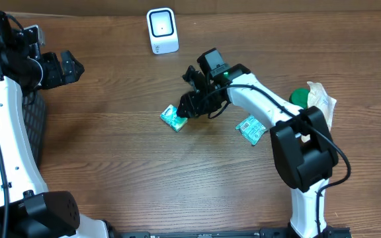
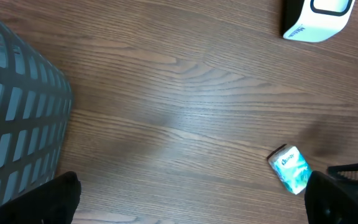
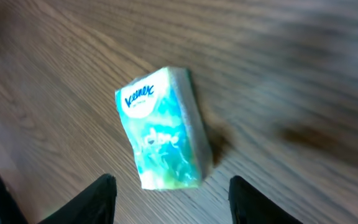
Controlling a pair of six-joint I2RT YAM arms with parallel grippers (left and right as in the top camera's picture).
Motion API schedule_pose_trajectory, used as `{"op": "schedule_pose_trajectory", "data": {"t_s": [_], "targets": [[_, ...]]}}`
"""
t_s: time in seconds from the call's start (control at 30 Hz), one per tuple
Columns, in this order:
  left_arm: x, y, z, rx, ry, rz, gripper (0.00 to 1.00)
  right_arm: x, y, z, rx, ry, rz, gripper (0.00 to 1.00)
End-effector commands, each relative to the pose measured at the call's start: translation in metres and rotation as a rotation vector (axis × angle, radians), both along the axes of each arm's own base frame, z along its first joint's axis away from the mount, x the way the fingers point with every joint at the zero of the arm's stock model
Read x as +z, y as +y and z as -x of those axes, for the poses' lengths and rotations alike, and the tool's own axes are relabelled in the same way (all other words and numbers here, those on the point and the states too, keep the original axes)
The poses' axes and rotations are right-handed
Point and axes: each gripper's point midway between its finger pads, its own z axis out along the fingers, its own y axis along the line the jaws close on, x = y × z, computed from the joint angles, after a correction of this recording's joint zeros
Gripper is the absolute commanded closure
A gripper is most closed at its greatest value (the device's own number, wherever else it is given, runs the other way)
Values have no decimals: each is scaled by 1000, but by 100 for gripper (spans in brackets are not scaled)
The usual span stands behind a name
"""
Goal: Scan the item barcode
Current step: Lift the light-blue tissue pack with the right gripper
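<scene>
1. Right pincer (image 3: pixel 176 202): my jaws stand part open and hold nothing. In the wrist view only the two dark fingertips (image 3: pixel 95 199) show, cut off by the lower edge.

2. Pack (image 3: pixel 163 127): it lies flat on the counter (image 3: pixel 303 74), just ahead of the gap between those fingertips and tilted across it. It appears clear of both tips, but the whole view is smeared, so I cannot confirm this. The brand name on its upper end is readable. The rest of the print is a green-white blur, and I cannot make out any barcode on the face that shows. From above, my pincer's dark body covers the pack's right end.

3. Left pincer (image 2: pixel 191 202): my jaws are wide and hold nothing. Its wrist view shows only the two tips, one in each lower corner. It hangs at the counter's left side, well apart from the pack and near the basket (image 2: pixel 17 112), which is cut off by the left edge.

4. Scanner (image 1: pixel 162 30): it stands upright at the far edge of the counter, apart from the pack. The left wrist view cuts it off at the top.

5. Right side, from above: a second packet (image 1: pixel 251 129) lies by my right arm, its pale printed patch too small to read. A green thing (image 1: pixel 299 97) and a white bag (image 1: pixel 323 99) are partly hidden behind the arm. I cannot tell what the green thing is.
</scene>
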Motion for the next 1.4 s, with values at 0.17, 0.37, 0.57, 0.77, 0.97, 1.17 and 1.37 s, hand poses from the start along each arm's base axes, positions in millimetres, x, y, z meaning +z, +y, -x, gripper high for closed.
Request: {"op": "schedule_pose_trajectory", "data": {"t_s": [0.17,0.37,0.57,0.77,0.97,1.17,1.37], "targets": [[0,-4,-2,-23,-3,-1,1,-26,3,1,-23,49,10,55],[0,-3,-2,-23,-3,-1,0,-44,5,8,-38,102,31,54],[0,-4,-2,-23,-3,0,0,-46,8,10,-74,140,24,60],[0,-3,-2,-23,-3,-1,0,-48,8,8,-100,143,36,69],[0,-4,-2,-23,-3,-1,1,-48,9,7,-117,150,33,88],[0,-3,-2,-23,-3,-1,0,-38,17,12,-111,199,-37,96],[0,-4,-2,-23,-3,0,0,20,28,15,-16,252,-316,96]]}}
